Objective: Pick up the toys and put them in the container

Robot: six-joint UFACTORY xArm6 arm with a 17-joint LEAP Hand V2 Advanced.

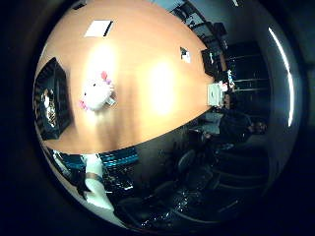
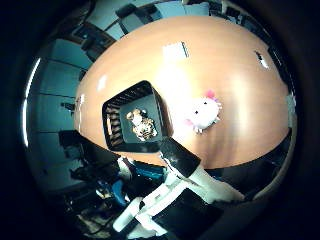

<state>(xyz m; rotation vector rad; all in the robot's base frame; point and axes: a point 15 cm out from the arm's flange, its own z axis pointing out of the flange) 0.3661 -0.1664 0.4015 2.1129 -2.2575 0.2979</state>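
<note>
A white plush toy with pink ears lies on the wooden table, just beside a black container. A small brown and white toy lies inside the container. The little finger side palm view shows the plush toy and the container near the table's end. My right hand is high above the table, away from the toys. Its fingers are out of view and hold nothing.
A white sheet and a small white item lie on the table farther along. Another white item sits at the table's edge. Dark office chairs stand around the table on the floor.
</note>
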